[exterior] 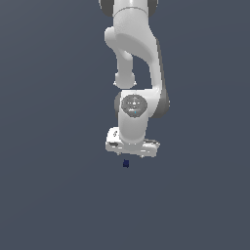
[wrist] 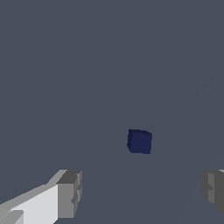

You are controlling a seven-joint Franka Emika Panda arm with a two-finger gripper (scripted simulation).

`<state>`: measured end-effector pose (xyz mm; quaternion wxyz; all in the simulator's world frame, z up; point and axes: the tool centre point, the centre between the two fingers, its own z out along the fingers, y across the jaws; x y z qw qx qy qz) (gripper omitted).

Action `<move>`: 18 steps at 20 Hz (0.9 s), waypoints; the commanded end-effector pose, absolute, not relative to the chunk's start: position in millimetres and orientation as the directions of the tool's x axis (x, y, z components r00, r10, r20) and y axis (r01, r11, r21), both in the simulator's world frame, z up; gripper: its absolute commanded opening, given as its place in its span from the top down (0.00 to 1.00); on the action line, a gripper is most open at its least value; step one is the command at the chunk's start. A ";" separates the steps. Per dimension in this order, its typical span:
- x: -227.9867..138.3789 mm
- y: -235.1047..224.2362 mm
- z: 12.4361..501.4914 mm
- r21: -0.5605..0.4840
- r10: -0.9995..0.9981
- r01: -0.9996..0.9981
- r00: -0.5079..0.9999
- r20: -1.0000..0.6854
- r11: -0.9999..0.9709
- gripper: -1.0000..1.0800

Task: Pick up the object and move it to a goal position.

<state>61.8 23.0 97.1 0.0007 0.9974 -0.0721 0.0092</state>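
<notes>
Navy-blue cube is sitting low and centre in the exterior view, just under the white gripper. Its jaws are standing released, wide apart, nothing between them. Centring them over the cube before descending looks wise.

Tiny plain dark navy-blue cube, resting flat on the grey surface, ungrasped.
</notes>
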 end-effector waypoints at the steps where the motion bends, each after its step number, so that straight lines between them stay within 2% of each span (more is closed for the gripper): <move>1: 65.2 16.3 83.8 -0.001 -0.181 -0.181 0.983 0.011 -0.983 0.04; 18: 68.0 5.9 46.0 0.000 -0.233 -0.233 0.972 0.000 -0.972 0.04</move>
